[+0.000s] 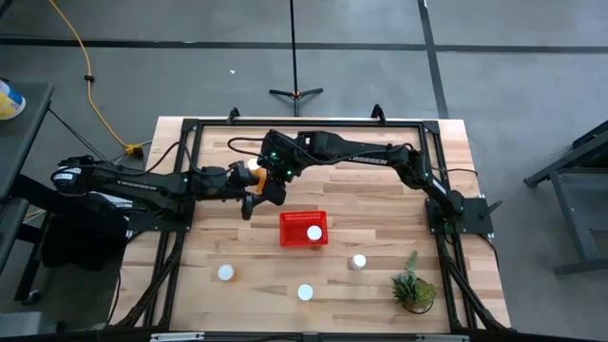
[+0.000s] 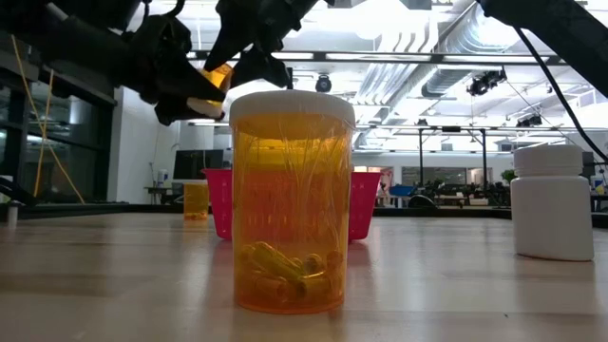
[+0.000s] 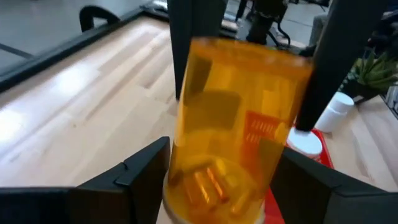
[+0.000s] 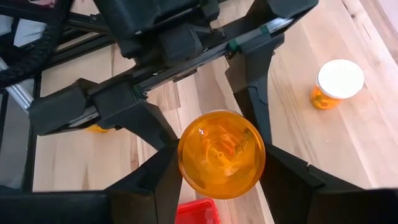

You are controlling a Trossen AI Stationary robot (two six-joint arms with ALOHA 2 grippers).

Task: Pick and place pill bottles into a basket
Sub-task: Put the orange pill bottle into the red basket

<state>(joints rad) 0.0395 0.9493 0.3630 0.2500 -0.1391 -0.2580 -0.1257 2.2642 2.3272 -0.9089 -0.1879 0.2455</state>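
An orange pill bottle [image 1: 255, 176] is in the air just left of and beyond the red mesh basket [image 1: 294, 221], between both grippers. My left gripper [image 1: 249, 183] reaches in from the table's left and is open around it. My right gripper [image 1: 275, 186] comes from the right and above and is shut on it. The bottle's orange bottom end [image 4: 221, 153] faces up at the right wrist camera. One white-capped bottle [image 1: 314, 232] stands in the basket. Three more stand on the table on their bases [image 1: 225, 273], [image 1: 305, 292], [image 1: 357, 261]. My left gripper has the bottle's lower body [image 3: 186, 180] between its two open fingers [image 3: 146, 168], coming roughly level from the table's left. The bottle is lifted clear and stands about upright in the hold, bare orange end up and pills at its low end. My right gripper has its two fingers [image 4: 166, 177] on opposite sides of the bottle's upper body, beside the bare end [image 4: 186, 168], pointing down from above. Its fingers stand crosswise to my left gripper's fingers [image 4: 149, 124]. The bottle is clear of the table.
A small green potted plant [image 1: 414, 285] stands at the near right. In the low view an orange bottle [image 2: 290, 199] stands close to the camera and a white bottle [image 2: 559, 199] to its right. Black frame rails run along the table's far and side edges.
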